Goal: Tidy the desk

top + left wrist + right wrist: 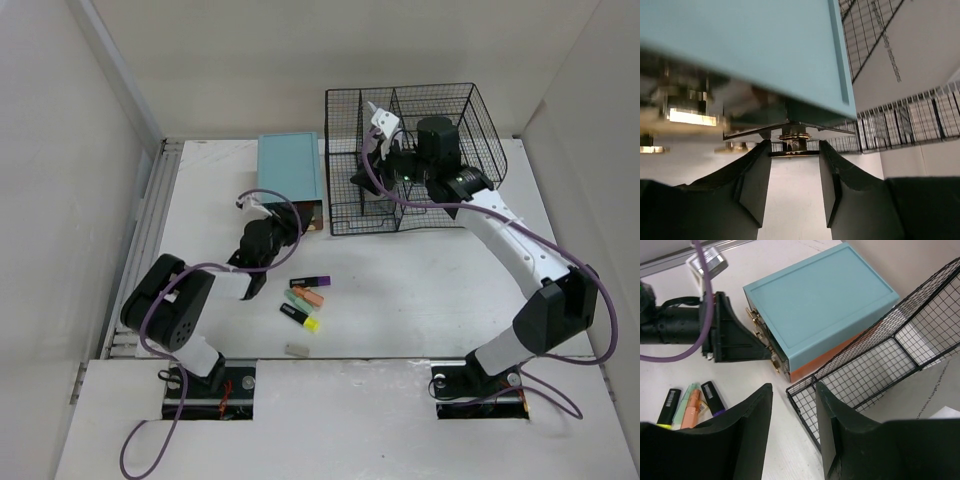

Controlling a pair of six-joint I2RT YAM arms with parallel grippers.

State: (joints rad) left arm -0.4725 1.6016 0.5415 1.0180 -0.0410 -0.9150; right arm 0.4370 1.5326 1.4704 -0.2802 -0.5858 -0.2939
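Left gripper: jaws apart, straddling the brass knob of the teal drawer box, dead ahead.
Right gripper: spread, empty, over the wire rack.
Desk: beneath everything, with highlighters loose nearest the left arm.

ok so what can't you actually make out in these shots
Every view: inside of the teal box, closed off by its walls.
Left wrist view: box front left of the knob is blurred.
Top view: the small pale thing is too small to name; the right arm covers the middle of the wire rack.
Right wrist view: the right tool hides the markers' lower ends.
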